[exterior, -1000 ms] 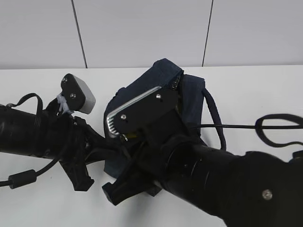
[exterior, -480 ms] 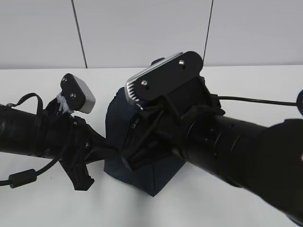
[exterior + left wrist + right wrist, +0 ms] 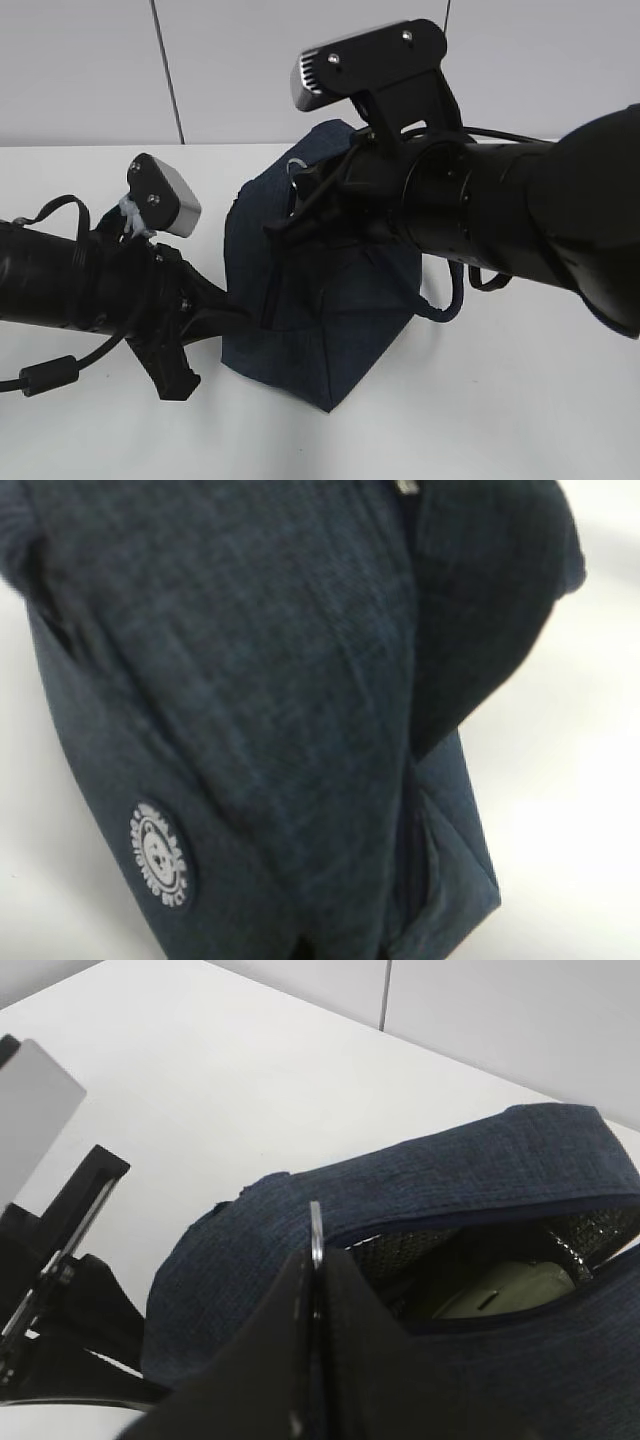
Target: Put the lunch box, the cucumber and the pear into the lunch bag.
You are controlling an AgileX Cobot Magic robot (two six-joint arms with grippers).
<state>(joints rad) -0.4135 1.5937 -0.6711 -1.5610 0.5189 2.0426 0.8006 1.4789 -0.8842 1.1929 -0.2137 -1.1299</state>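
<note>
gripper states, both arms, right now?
Left gripper: pressed against the lunch bag side; shut.
Right gripper: shut on the metal ring pull at the bag's top.

white table (image 3: 520, 420), pale panelled wall (image 3: 300, 70)

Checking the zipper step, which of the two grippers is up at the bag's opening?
The right gripper: it sits atop the lunch bag, pinching the ring pull beside the open gap. The left gripper is low against the bag's side.
</note>
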